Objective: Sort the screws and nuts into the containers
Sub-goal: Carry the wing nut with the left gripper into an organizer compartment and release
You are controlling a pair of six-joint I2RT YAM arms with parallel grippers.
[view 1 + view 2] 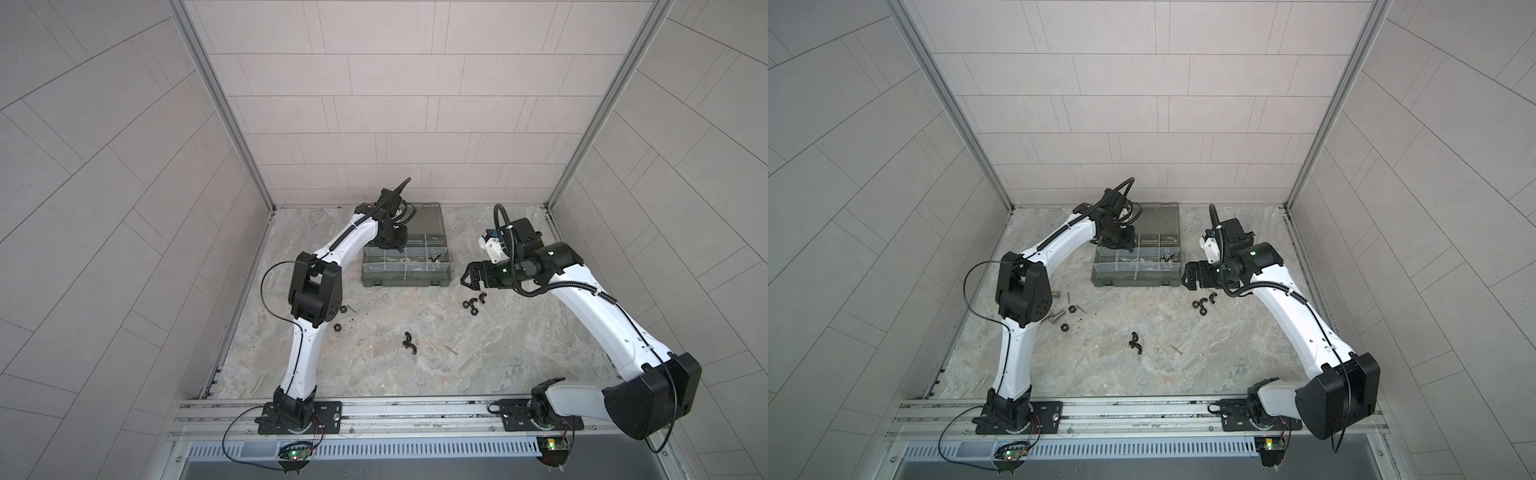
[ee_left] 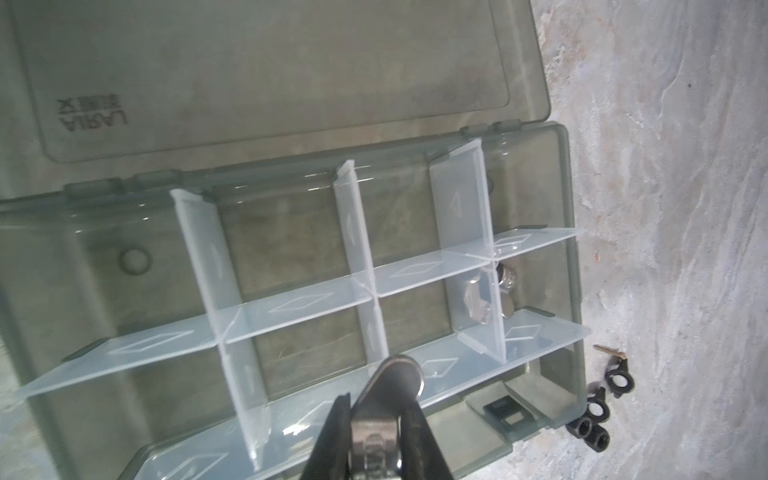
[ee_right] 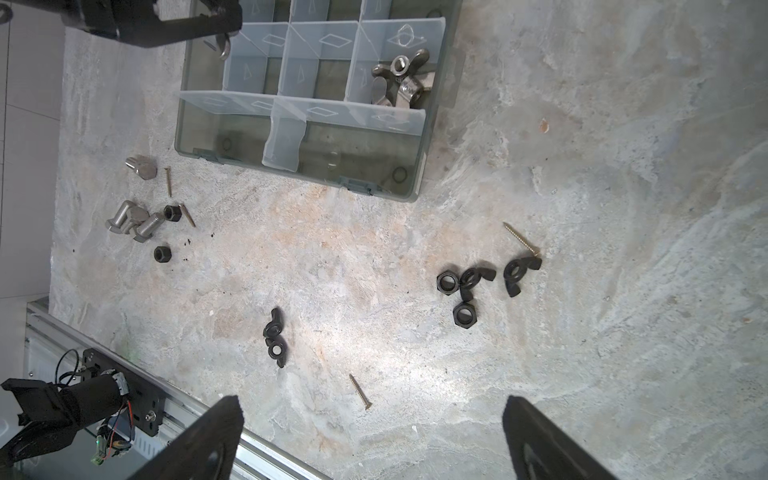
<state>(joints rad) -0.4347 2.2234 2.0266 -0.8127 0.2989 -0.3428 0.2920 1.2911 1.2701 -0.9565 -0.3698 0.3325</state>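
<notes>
The left gripper (image 2: 376, 411) is pressed together on a silver wing nut (image 2: 395, 374), which is held above the case (image 2: 569, 249). In both top views this gripper (image 1: 390, 243) is seen over the left end of the case, by the row closest to the open lid (image 2: 291, 83). Which compartment is right under it cannot be told. The lid is laid flat behind the compartments. A small pile of silver wing nuts (image 3: 401, 83) is kept in the right end compartment of the middle row.

The right gripper (image 3: 371, 415) is held with its jaws wide apart and nothing between them. It is seen just to the right of the case's front right corner, above the table (image 3: 623, 208).

Near that corner, in front of the case, a bunch of black nuts (image 3: 461, 291) is laid on the table. Hex rings and wing nuts are touching there, and a thin screw (image 3: 521, 239) is just beside them. Farther out from the front of the case, two black wing nuts (image 3: 274, 343) are laid together, with another thin screw (image 3: 359, 390) near them.

Off the case's front left corner, silver bolts (image 3: 133, 220) are bunched together. Two black hex nuts (image 3: 162, 252) and two thin brown screws (image 3: 168, 180) are laid beside them. One more bolt (image 3: 141, 166) is set a little closer to the case.
</notes>
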